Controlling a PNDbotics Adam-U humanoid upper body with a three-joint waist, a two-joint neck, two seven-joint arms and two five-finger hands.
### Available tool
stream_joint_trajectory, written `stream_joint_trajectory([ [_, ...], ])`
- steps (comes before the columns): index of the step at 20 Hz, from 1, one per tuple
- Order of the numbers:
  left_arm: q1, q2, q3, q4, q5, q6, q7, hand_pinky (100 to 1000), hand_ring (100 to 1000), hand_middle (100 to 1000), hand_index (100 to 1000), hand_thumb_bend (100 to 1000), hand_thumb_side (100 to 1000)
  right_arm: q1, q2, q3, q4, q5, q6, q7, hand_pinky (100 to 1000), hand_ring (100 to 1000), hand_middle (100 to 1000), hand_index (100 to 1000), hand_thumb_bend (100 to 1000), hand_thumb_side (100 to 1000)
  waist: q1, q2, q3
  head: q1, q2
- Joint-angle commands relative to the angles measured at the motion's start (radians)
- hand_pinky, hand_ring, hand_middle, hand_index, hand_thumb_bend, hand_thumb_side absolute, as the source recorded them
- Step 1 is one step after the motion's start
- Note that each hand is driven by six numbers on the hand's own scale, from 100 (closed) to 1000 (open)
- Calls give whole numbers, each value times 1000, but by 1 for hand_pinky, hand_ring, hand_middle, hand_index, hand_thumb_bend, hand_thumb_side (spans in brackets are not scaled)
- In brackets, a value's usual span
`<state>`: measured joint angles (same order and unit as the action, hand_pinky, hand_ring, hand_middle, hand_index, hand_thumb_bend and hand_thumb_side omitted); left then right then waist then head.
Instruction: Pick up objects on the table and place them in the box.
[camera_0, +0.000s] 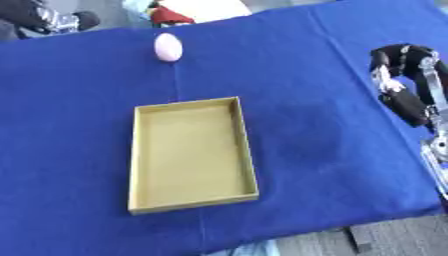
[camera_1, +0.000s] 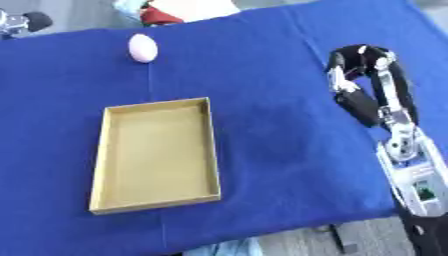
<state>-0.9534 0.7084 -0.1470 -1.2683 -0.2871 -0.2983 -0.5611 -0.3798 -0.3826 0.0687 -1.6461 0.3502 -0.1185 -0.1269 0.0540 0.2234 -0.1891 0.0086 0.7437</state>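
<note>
the egg (camera_0: 168, 47), pale pink, sits on the blue tablecloth (camera_0: 332, 150) near the far edge, a little left of the table's middle. its long axis runs roughly away from me, narrower end pointing far. nothing touches it.

the box (camera_0: 192, 155), shallow, tan cardboard, lies nearer to me than the egg and well apart from it, long side running near-to-far. its inside shows bare, so by my reading the task is at its first pick.

my right hand (camera_1: 354, 80) hangs at the right side, above the cloth. fingers curled inward toward the thumb, holding nothing. the forearm trails back toward the lower right corner.

my left hand: seen in both views, a dark shape with silver at the far left corner, past the table edge.

the relation that counts: the egg lies far and well to the left of my right hand, across most of the table's width, beyond the box's far end. the left hand is much nearer the egg, so a reach with the left seems called for, fingers opened before closing across the egg's short axis. risk, as i judge it: a round thing on cloth may roll if nudged.
</note>
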Motion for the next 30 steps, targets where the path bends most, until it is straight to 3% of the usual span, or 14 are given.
stream_joint_trajectory([
  [1,-52,-10,3,74,-52,-9,28,854,813,786,896,350,309,-22,-19,1,-14,-7,-3,7,505,561,518,689,100,681,1,-10,-11,11,-18],
  [6,-102,-53,11,202,-131,-25,99,863,822,797,899,296,235,-37,-14,9,-19,-10,-7,14,505,560,517,688,100,682,9,3,-51,37,-32],
  [11,-136,-81,30,332,-218,-51,186,865,825,801,899,246,156,-53,-10,15,-25,-12,-9,19,504,559,514,688,100,683,20,16,-91,91,-49],
  [18,-156,-106,33,444,-349,-38,288,859,822,798,894,249,145,-68,-5,21,-29,-14,-13,24,503,558,512,687,100,691,37,31,-131,157,-72],
  [26,-166,-136,62,511,-500,-15,341,855,819,797,891,245,174,-77,0,23,-28,-20,-17,25,501,557,511,686,100,698,47,45,-161,183,-86],
  [30,-168,-168,110,540,-701,-16,400,853,818,797,889,249,185,-78,3,22,-27,-22,-17,24,501,557,510,685,100,702,47,51,-167,185,-87],
])
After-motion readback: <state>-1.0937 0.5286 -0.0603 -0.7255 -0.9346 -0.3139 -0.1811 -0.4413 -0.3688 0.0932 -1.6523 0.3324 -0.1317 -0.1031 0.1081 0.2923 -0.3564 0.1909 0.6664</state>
